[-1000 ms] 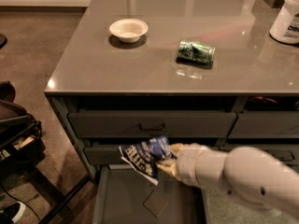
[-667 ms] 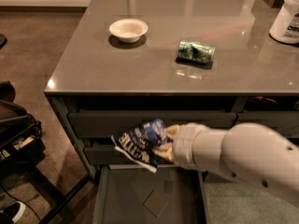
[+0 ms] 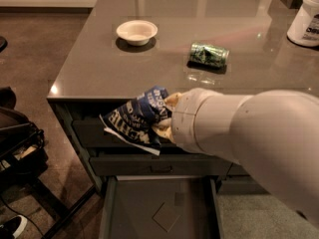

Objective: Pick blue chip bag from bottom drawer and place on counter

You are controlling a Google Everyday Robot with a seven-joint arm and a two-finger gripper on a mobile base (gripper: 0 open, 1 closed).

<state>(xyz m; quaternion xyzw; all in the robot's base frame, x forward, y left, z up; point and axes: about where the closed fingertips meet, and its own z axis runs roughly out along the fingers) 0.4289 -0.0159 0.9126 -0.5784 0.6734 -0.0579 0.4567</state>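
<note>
The blue chip bag, crinkled dark blue with white lettering, is held in my gripper in front of the upper drawer fronts, just below the counter's front edge. The gripper is shut on the bag; its tan fingers show at the bag's right side, and my white arm fills the lower right. The bottom drawer is pulled open below, its flat grey floor bare. The counter is a glossy grey-brown top above the drawers.
On the counter are a white bowl, a crushed green can and a white tub at the far right. A dark chair or cart stands on the floor at left, with a shoe below.
My gripper has lifted the blue chip bag from just above the open bottom drawer up to the level of the counter's front edge.
</note>
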